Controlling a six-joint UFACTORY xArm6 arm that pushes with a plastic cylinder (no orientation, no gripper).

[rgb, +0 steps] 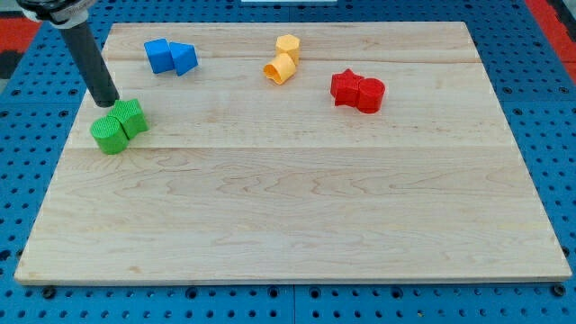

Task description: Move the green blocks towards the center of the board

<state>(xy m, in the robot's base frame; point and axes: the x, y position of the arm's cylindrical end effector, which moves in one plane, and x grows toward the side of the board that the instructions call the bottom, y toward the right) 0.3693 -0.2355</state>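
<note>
Light wood makes up the board [297, 207], which is laid on a blue table [27, 180] full of small holes. A dark rod comes down from the view's top left, and my tip [108, 103] is set on the wood right at the top left edge of the green blocks. It seems to touch them, or nearly so. Nothing is held by the rod, for it has no jaws to open or close; it can only push.

Two green blocks are seen near the board's left edge, pressed together side by side. One green block [131, 117] sits closer to the tip, and the other green block [110, 135] sits lower and further left. The lower one is round. Both are well apart from the middle of the board.

Along the view's top, two blue blocks [170, 57] are found touching, then two yellow blocks [283, 59], then two red blocks [357, 91], one shaped like a star.
</note>
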